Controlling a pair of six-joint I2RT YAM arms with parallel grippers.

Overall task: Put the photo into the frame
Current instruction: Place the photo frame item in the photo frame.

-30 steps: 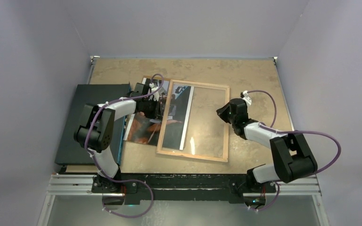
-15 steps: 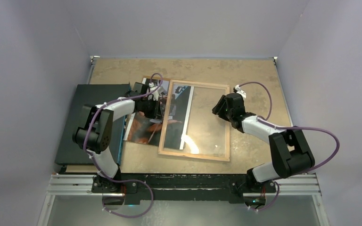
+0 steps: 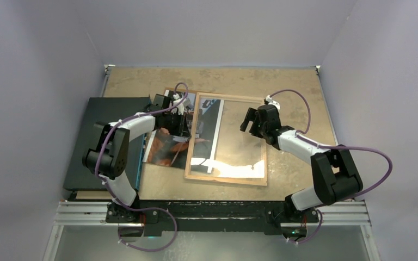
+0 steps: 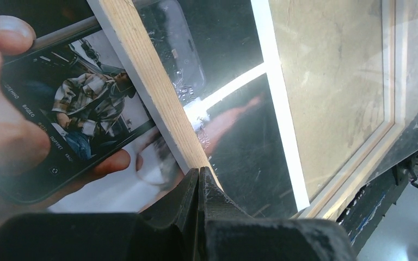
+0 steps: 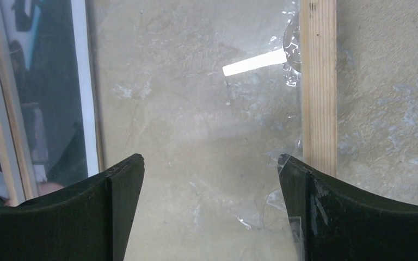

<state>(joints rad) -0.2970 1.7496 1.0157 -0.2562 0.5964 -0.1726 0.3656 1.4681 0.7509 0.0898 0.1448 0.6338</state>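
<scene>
The frame (image 3: 231, 98) lies with its wooden back up in the middle of the table, its clear pane (image 5: 196, 109) showing the tabletop. The photo (image 3: 166, 147) lies flat with its right part under the frame's left side; its white strip (image 4: 283, 119) shows through the pane. My left gripper (image 3: 183, 124) is shut, its tips (image 4: 198, 176) at the frame's left wooden rail (image 4: 141, 81), and nothing shows between them. My right gripper (image 3: 249, 120) hangs open above the pane (image 5: 211, 168), just inside the right rail (image 5: 318, 81), holding nothing.
A plain dark flat board (image 3: 106, 141) lies at the left edge of the table, beside the photo. Bare tan tabletop (image 3: 294, 87) shows behind and to the right of the frame. Grey walls close in on three sides.
My right gripper has opened and moved from the frame's right rail slightly left over the pane. The frame's near end has shifted slightly right. My left gripper stays shut in place.
</scene>
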